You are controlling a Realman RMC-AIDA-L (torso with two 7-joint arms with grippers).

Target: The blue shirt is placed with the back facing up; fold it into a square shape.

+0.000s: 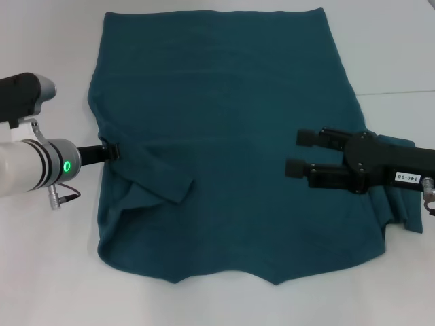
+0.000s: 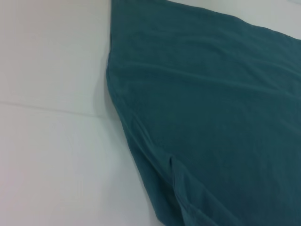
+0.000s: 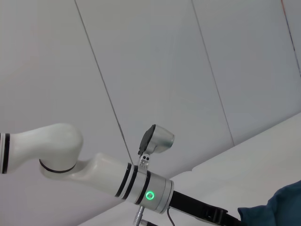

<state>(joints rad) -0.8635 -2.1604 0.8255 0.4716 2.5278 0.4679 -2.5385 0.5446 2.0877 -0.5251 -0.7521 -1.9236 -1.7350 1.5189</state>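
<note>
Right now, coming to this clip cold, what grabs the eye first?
The blue shirt dominates: spread flat over the white table, its left sleeve folded inward onto the body. The right gripper hangs over the shirt's right side, fingers open and pointing inward. The left gripper sits at the shirt's left edge, by the folded sleeve.

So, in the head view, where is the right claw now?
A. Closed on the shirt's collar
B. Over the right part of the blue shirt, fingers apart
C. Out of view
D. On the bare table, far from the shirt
B: the right claw is over the right part of the blue shirt, its two fingers clearly apart.
</note>
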